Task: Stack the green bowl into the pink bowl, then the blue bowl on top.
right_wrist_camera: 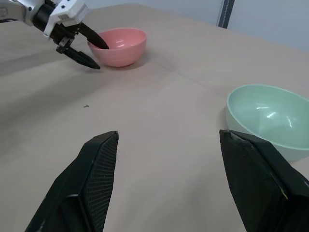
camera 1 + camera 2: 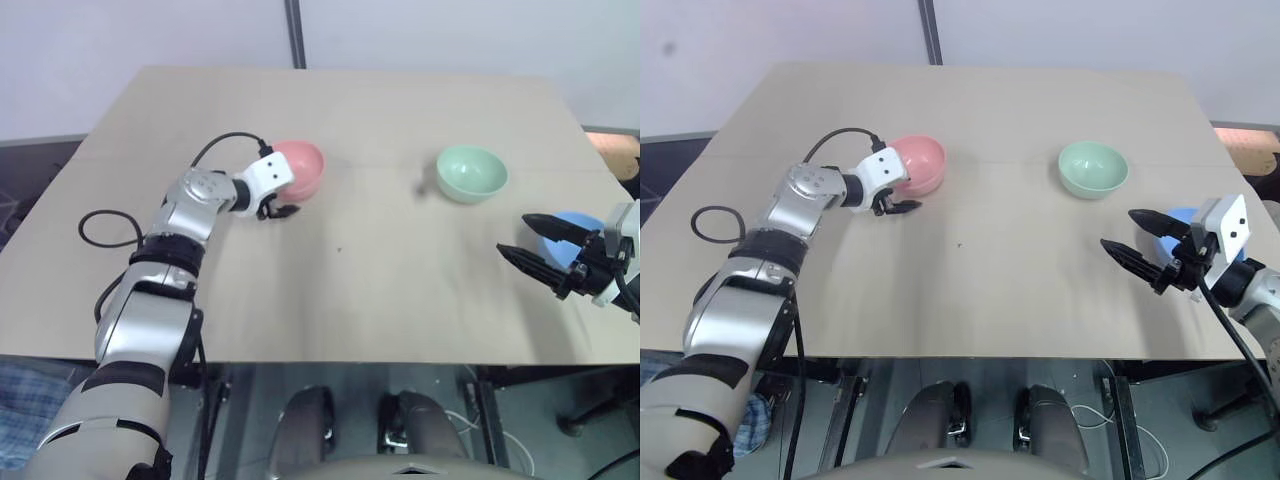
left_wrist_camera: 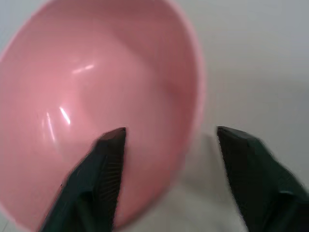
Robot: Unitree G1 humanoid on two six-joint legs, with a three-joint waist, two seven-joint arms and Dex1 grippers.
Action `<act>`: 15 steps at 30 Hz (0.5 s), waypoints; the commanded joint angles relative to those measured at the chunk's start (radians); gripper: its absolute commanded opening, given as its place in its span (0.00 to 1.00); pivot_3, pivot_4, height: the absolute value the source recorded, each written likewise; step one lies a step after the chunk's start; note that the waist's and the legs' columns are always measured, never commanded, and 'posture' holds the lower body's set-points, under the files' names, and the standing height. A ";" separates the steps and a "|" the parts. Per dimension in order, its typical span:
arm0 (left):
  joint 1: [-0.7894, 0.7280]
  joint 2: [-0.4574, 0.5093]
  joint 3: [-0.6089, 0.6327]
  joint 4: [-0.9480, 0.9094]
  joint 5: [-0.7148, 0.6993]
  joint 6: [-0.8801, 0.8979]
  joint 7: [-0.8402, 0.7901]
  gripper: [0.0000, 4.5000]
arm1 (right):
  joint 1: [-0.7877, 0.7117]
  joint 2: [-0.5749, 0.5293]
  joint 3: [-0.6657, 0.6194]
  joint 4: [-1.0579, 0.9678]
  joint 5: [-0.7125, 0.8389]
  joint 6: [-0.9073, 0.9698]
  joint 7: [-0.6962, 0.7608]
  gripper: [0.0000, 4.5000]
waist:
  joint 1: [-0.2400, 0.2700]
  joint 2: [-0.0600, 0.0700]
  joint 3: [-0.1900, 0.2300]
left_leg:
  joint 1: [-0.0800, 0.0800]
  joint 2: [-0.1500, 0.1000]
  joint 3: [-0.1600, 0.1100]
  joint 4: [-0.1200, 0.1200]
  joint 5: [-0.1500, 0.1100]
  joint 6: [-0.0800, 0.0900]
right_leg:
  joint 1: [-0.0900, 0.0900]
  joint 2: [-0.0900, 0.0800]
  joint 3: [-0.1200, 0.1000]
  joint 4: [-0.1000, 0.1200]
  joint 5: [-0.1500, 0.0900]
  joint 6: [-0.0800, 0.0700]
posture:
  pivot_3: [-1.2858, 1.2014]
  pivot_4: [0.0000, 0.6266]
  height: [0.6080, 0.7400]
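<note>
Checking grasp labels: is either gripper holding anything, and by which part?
Nothing is held yet. The left gripper straddles the pink bowl's rim, fingers open; the right gripper is open and empty.

From our head we look down over the tan wooden table [image 2: 400, 300]; both wrist cameras share the glossy salmon-pink bowl [image 1: 118, 46].

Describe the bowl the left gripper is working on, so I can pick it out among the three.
On the light wooden table, look toward the robot's left. There the small glossy salmon-pink bowl sits upright, with the left gripper straddling its near rim, one finger inside and one outside. The pale mint-green bowl and sky-blue bowl sit on the robot's right.
</note>
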 commanded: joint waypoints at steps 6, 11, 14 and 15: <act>-0.092 -0.029 -0.008 0.139 0.053 -0.123 0.032 0.01 | 0.002 0.008 -0.016 -0.033 -0.004 -0.027 -0.018 0.81 | -0.002 0.000 0.000 | 0.000 0.000 0.000 0.000 0.000 0.000 | 0.000 0.000 0.000 0.000 0.000 0.000 | 0.52 0.24 1.00; -0.097 -0.029 -0.010 0.120 0.045 -0.146 -0.037 0.01 | 0.006 0.010 -0.018 -0.037 -0.001 -0.029 -0.024 0.81 | -0.002 0.000 0.000 | 0.000 0.000 0.000 0.000 0.000 0.000 | 0.000 0.000 0.000 0.000 0.000 0.000 | 0.52 0.24 1.00; -0.079 -0.042 -0.012 0.028 0.018 -0.147 -0.137 0.01 | 0.005 0.010 -0.018 -0.037 0.001 -0.029 -0.026 0.81 | 0.000 0.000 0.000 | 0.000 0.000 0.000 0.000 0.000 0.000 | 0.000 0.000 0.000 0.000 0.000 0.000 | 0.52 0.24 1.00; -0.065 -0.049 -0.014 -0.028 0.005 -0.139 -0.172 0.01 | 0.006 0.009 -0.018 -0.037 0.001 -0.030 -0.027 0.81 | 0.001 0.000 0.000 | 0.000 0.000 0.000 0.000 0.000 0.000 | 0.000 0.000 0.000 0.000 0.000 0.000 | 0.52 0.24 1.00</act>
